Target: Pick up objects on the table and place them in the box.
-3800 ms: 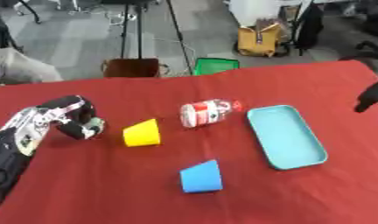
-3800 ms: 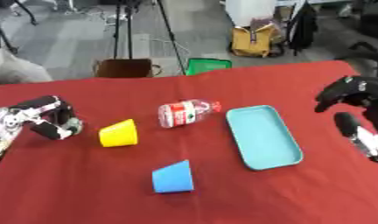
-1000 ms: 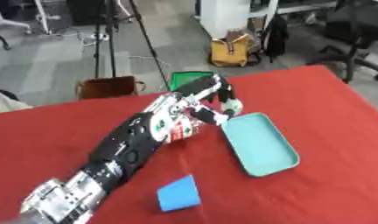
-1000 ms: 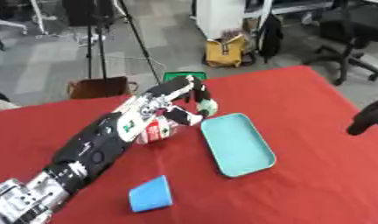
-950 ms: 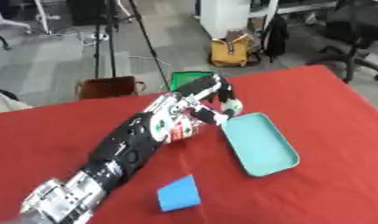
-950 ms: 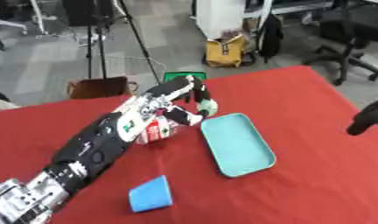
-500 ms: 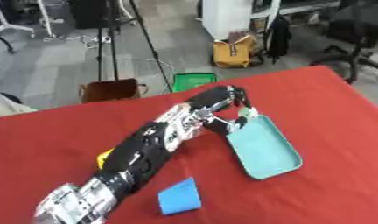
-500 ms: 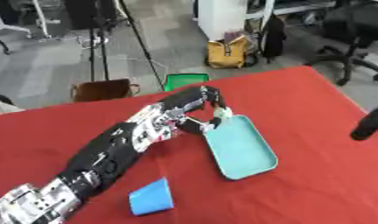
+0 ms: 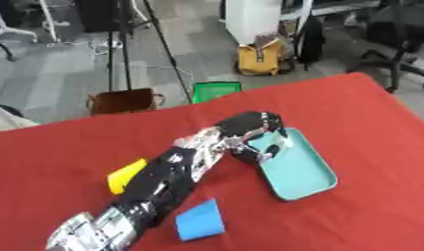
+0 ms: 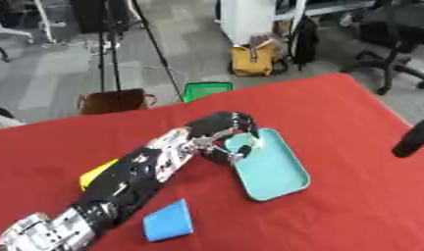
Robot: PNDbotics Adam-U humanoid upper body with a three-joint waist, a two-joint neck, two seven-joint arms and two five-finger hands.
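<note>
Left hand [image 9: 254, 135], fingers curled on the bottle [image 9: 269, 147], has carried it from table centre to the teal box's [image 9: 305, 171] 11 o'clock rim; release remains.

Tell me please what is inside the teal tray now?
The teal oblong tray shows mostly bare floor. The left hand reaches over its far-left end with fingers curled, covering that corner; whether the hand is holding anything there cannot be seen.

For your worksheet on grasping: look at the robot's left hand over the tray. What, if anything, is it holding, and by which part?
The left hand is curled at the far end of the teal tray. Something pale shows under its fingers, but what it is and where it is held cannot be told.
</note>
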